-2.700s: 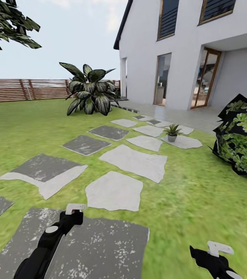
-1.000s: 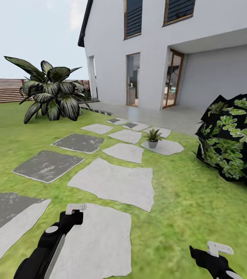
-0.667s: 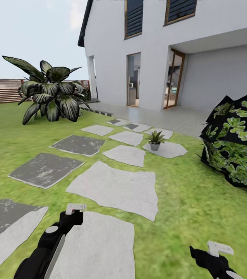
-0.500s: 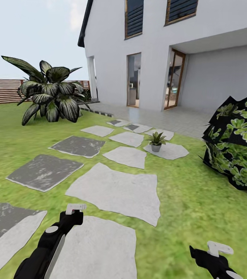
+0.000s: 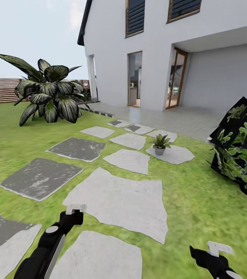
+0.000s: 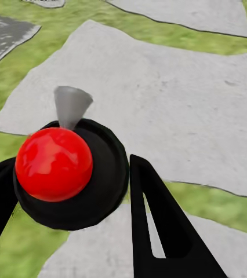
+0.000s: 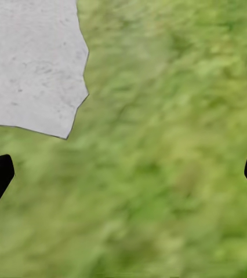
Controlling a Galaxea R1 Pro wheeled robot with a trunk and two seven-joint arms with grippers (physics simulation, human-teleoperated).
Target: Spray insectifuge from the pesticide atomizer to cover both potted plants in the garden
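Looking from the head, you can see one potted plant (image 5: pixel 160 142) on a pale stone (image 5: pixel 174 154), far ahead and a bit to the right, near the house (image 5: pixel 158 46). Grass (image 5: pixel 201 201) and more stones lie between you and it. Your left gripper (image 5: pixel 75 209) and right gripper (image 5: pixel 215 248) hang low in front.

From the left wrist, a black round thing (image 6: pixel 86 185) with a red ball (image 6: pixel 54 164) and a grey cone (image 6: pixel 71 105) sits between the fingers (image 6: pixel 158 231). It may be the sprayer, but I cannot tell, and I cannot tell if those jaws grip it.

From the right wrist, the jaws are wide apart with nothing between them, just grass and a stone corner.

Drive slowly along the stones toward the plant. Stay away from the dark bush (image 5: pixel 243 151) on your right. Stop close, with the plant in front of your arms.
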